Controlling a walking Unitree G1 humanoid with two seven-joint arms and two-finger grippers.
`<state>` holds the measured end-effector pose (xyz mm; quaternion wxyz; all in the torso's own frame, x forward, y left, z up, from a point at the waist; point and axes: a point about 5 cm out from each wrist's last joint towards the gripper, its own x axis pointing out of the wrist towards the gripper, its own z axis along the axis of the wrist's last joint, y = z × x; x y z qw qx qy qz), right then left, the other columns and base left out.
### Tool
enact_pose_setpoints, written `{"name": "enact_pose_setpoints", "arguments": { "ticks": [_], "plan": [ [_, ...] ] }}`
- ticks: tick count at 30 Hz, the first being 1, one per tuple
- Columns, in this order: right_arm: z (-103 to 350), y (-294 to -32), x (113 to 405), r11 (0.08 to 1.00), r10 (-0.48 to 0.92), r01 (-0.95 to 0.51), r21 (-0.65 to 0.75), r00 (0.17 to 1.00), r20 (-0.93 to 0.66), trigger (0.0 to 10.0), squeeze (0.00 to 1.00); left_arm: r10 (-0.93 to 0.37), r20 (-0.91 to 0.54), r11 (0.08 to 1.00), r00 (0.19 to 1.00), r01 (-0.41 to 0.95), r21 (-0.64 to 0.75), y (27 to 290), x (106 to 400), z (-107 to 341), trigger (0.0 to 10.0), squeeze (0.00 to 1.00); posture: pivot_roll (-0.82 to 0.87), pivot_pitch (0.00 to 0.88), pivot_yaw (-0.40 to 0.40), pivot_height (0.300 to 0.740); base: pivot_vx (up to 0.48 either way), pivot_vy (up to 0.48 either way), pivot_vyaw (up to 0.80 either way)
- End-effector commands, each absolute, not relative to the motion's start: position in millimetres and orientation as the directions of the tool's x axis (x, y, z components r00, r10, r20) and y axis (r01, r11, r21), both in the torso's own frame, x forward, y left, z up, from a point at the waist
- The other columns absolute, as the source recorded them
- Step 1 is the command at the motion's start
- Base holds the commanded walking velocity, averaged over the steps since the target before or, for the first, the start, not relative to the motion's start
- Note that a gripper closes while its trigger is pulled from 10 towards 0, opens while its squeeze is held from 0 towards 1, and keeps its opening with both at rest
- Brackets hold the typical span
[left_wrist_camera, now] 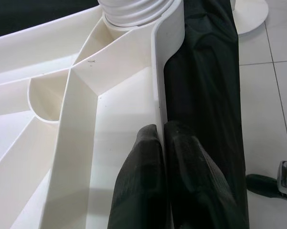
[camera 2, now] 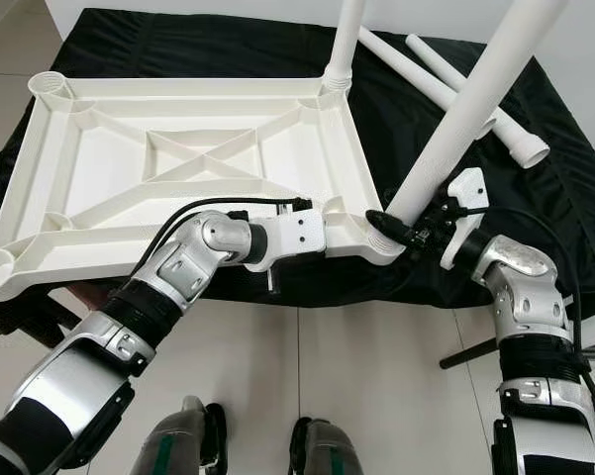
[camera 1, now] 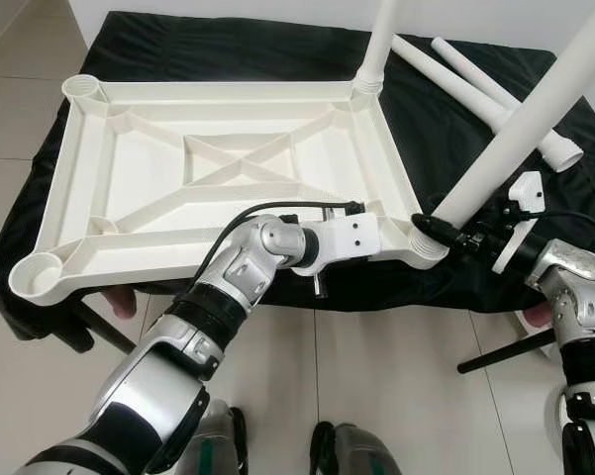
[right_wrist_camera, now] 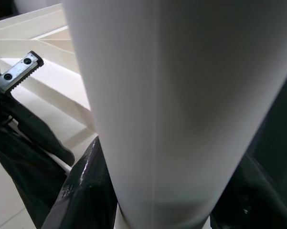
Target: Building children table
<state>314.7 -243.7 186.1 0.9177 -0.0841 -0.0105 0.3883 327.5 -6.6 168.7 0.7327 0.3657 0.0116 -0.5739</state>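
Observation:
The white children's tabletop (camera 1: 228, 163) lies upside down on a black cloth, ribs facing up. One white leg (camera 1: 376, 45) stands in the far right corner socket. A second white leg (camera 1: 520, 129) leans in the near right corner socket (camera 1: 426, 240), and my right gripper (camera 1: 455, 236) is shut on its base. In the right wrist view this leg (right_wrist_camera: 176, 105) stands between the black fingers (right_wrist_camera: 81, 191). My left gripper (camera 1: 386, 237) is shut on the tabletop's near rim (left_wrist_camera: 157, 109), beside that socket, with one finger (left_wrist_camera: 138, 186) on each side of the wall.
Two more white legs (camera 1: 495, 89) lie on the black cloth (camera 1: 178, 49) at the back right. Empty corner sockets sit at the far left (camera 1: 84, 89) and near left (camera 1: 35, 272). Tiled floor lies in front, and a black stand leg (camera 1: 500, 351) slants across it.

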Motion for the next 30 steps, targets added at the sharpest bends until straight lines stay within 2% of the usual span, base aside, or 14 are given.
{"name": "enact_pose_setpoints", "arguments": {
  "ticks": [1, 4, 7, 12, 17, 22, 28, 30],
  "plan": [
    [187, -232, 310, 0.687, 0.726, -0.721, -0.094, 0.687, 0.032, 0.0, 0.0, -0.839, -0.341, 0.152, 0.424, 0.784, 0.602, -10, 333, 186, 10.0, 0.0, 0.0, 0.132, -0.049, 0.74, 0.0, 0.0, 0.0],
    [187, -226, 309, 0.718, 0.696, -0.691, -0.083, 0.713, 0.083, 0.0, 0.0, -0.839, -0.339, 0.154, 0.426, 0.783, 0.602, -10, 333, 186, 10.0, 0.0, 0.0, 0.132, -0.05, 0.74, 0.0, 0.0, 0.0],
    [183, -217, 306, 0.783, 0.619, -0.621, -0.028, 0.774, 0.137, 0.0, 0.0, -0.838, -0.337, 0.157, 0.429, 0.782, 0.604, -10, 333, 186, 10.0, 0.0, 0.0, 0.132, -0.056, 0.74, 0.0, 0.0, 0.0],
    [173, -205, 301, 0.866, 0.497, -0.499, -0.027, 0.856, 0.139, 0.0, 0.0, -0.837, -0.335, 0.162, 0.433, 0.78, 0.604, -9, 333, 186, 10.0, 0.0, -0.01, 0.133, -0.061, 0.74, 0.0, 0.0, 0.0],
    [176, -180, 295, 0.915, 0.391, -0.402, 0.032, 0.902, 0.182, 0.0, 0.0, -0.837, -0.332, 0.165, 0.435, 0.779, 0.605, -10, 334, 187, 10.0, 0.0, -0.01, 0.135, -0.065, 0.74, 0.0, 0.0, 0.0],
    [176, -169, 294, 0.935, 0.314, -0.336, 0.109, 0.932, 0.182, 0.0, 0.0, -0.838, -0.329, 0.166, 0.434, 0.779, 0.604, -11, 334, 188, 10.0, 0.0, -0.01, 0.135, -0.066, 0.74, 0.0, 0.0, 0.0],
    [173, -147, 291, 0.964, 0.213, -0.234, 0.128, 0.964, 0.161, 0.0, 0.0, -0.839, -0.33, 0.165, 0.433, 0.78, 0.604, -11, 333, 187, 10.0, 0.0, 0.0, 0.136, -0.068, 0.74, 0.0, 0.0, 0.0],
    [172, -138, 288, 0.988, 0.076, -0.092, 0.123, 0.989, 0.13, 0.0, 0.0, -0.838, -0.331, 0.166, 0.434, 0.78, 0.603, -10, 333, 187, 10.0, 0.0, 0.0, 0.136, -0.069, 0.74, 0.0, 0.0, 0.0]
  ]
}}
